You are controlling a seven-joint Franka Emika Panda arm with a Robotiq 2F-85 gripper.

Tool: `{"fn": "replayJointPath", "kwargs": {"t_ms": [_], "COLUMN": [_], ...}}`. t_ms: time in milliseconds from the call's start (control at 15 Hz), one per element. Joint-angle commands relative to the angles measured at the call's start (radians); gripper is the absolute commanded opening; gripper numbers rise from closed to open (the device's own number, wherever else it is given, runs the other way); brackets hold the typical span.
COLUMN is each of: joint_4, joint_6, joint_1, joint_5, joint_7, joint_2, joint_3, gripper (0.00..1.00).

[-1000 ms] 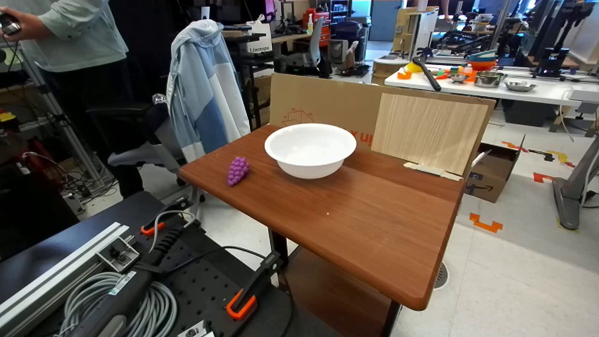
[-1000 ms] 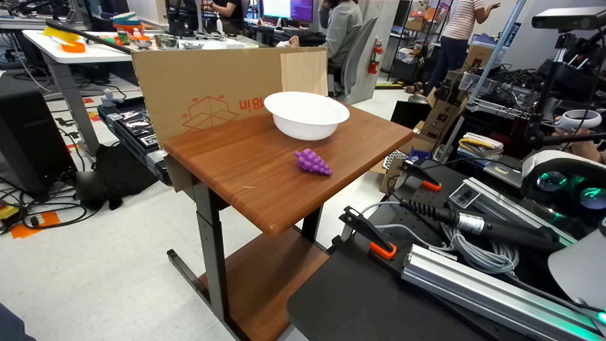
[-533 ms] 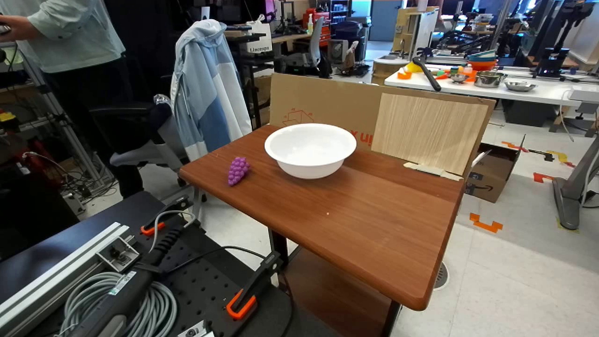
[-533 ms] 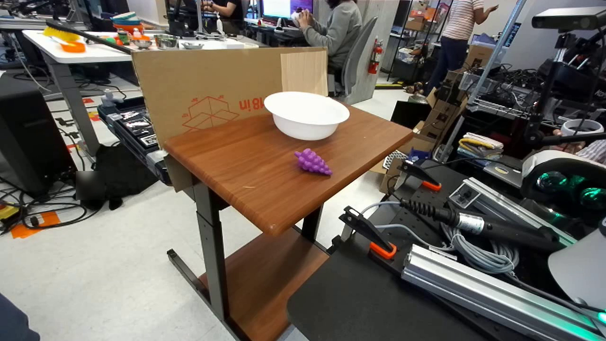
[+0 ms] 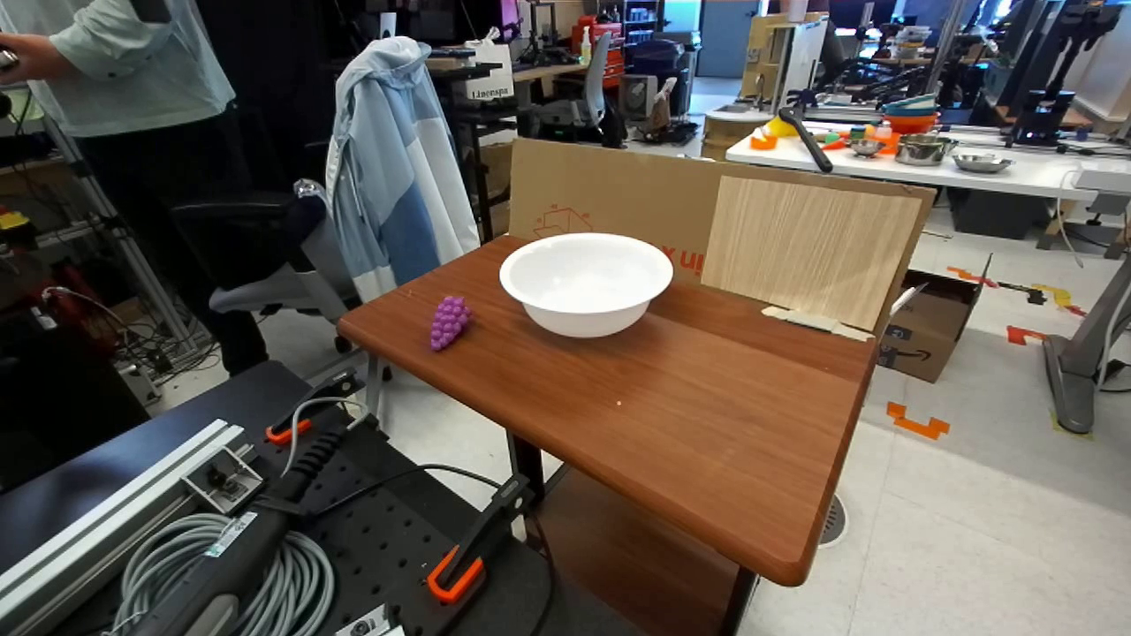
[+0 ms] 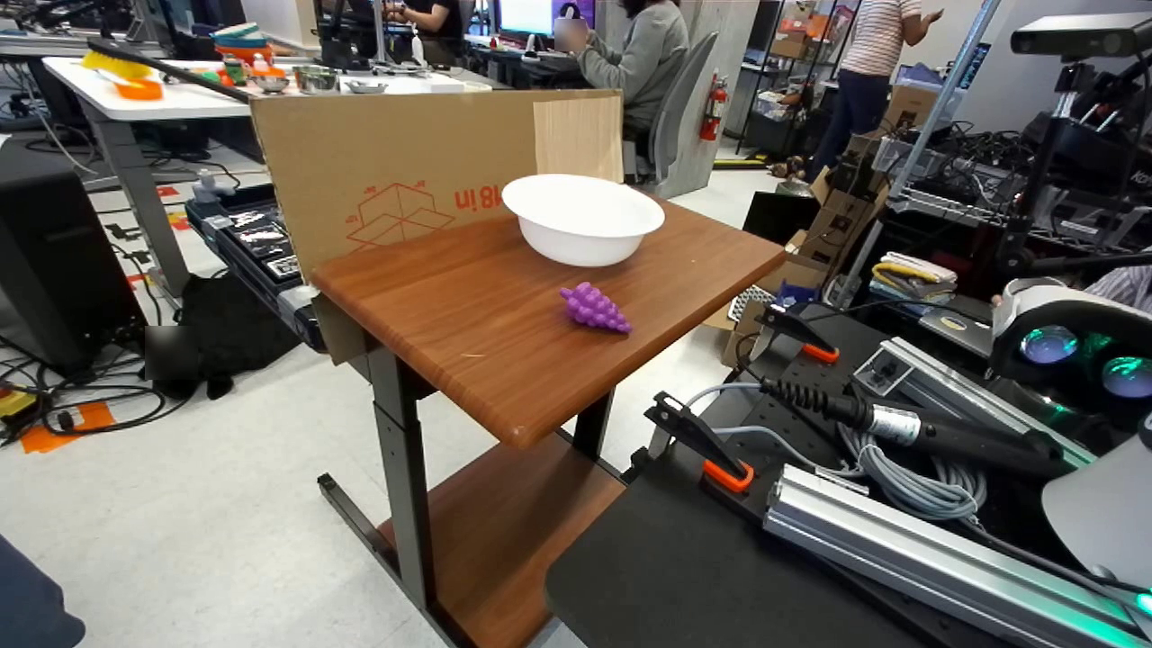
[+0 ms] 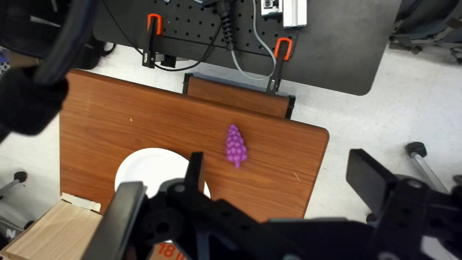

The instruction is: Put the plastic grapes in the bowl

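Observation:
The plastic grapes (image 5: 451, 323), a bumpy purple cluster, lie on the brown table in both exterior views (image 6: 594, 308), beside the bowl and apart from it. They also show in the wrist view (image 7: 236, 146), stem toward the lower edge. The bowl (image 5: 587, 284) is white, round and wide, and stands upright on the table, also in an exterior view (image 6: 583, 220). In the wrist view the bowl (image 7: 151, 166) is partly hidden by the left finger. My gripper (image 7: 277, 153) is open and empty, high above the table. It is not clearly seen in the exterior views.
The brown table (image 5: 707, 442) has a cardboard sheet (image 6: 396, 162) standing along its far side, with a light wood panel (image 5: 808, 247) on it. A black bench (image 7: 325, 54) with orange-tipped clamps (image 5: 455, 579) and coiled cable stands close to the table, across a gap.
A dark shape has come into view at the top left of an exterior view, in front of the person's sleeve. The grapes and the bowl have not moved.

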Motion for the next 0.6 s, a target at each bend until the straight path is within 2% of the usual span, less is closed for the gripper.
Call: {"fn": "replayJointPath", "kwargs": {"t_ms": [0, 267, 533], "joint_4": [0.007, -0.084, -0.153], "joint_6": [0.064, 0.301, 0.535], "joint_1": [-0.007, -0.03, -0.071], "joint_5": [-0.053, -0.011, -0.025], "joint_7": [-0.026, -0.023, -0.031], "joint_2": [0.094, 0.132, 0.205], "joint_3": [-0.054, -0.144, -0.21], "gripper": [1.0, 1.0, 1.0]}}
